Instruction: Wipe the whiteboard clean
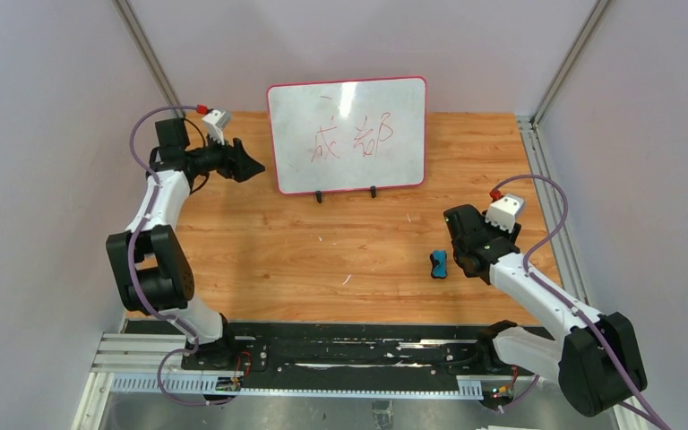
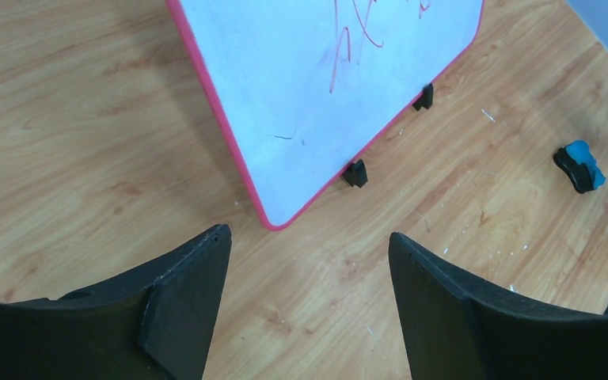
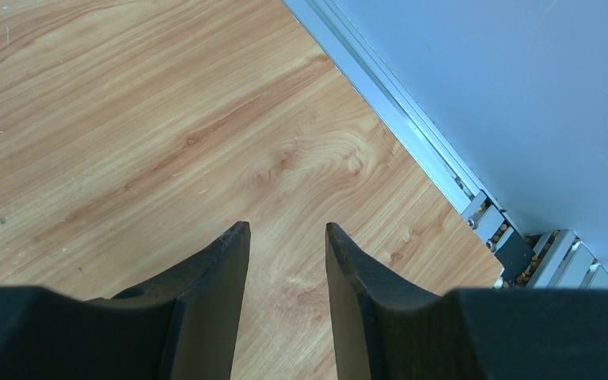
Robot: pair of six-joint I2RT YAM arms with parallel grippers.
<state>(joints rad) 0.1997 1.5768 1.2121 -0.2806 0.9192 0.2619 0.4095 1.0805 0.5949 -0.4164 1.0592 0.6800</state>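
Here, my left fingers point(image 2: 182, 301) gape wide, empty, beside the whiteboard point(image 1: 347, 107); my right fingers point(image 3: 206, 309) stand narrower, empty, near the eraser point(image 1: 438, 264).

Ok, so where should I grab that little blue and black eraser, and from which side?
Grip the eraser across its narrow width, straight down from above, with the open right hand beside it. It lies low on the table, long axis running near to far, so closing on its two long sides likely fits best.
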